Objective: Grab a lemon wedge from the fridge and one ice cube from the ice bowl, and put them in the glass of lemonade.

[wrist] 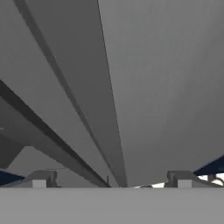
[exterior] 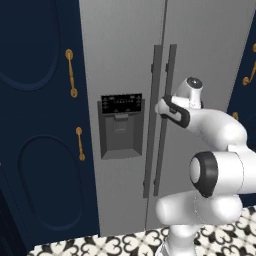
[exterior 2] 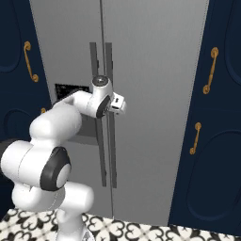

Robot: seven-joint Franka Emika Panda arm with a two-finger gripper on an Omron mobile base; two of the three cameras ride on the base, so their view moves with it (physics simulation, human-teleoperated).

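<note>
— As the arm reaches forward, what stands in front of it?

— A tall grey fridge (exterior: 125, 60) with two doors, both shut. Two dark upright bar handles (exterior: 161, 120) run side by side down the seam between the doors. The left door carries a black-panelled dispenser recess (exterior: 121, 127).

— And the room around it?

— Navy cabinets (exterior: 40, 125) with brass handles (exterior: 71, 72) flank the fridge on both sides. The floor (exterior: 125, 245) below is tiled in a black-and-white pattern.

— Where is the gripper?

— The gripper (exterior 2: 120, 105) is up at the middle of the fridge, just in front of the two bar handles, about level with the dispenser. From the right base view its pale end points toward the right-hand door.

— How do the jaws stand?

— Wide apart. In the hand view the two fingertips (wrist: 41, 179) sit far out toward either side of the bottom edge, with the grey door face and the slanting handles between and beyond them.

— Is it holding anything?

— Nothing lies between the jaws. Whether a finger touches a handle I cannot tell; it is very near
</note>
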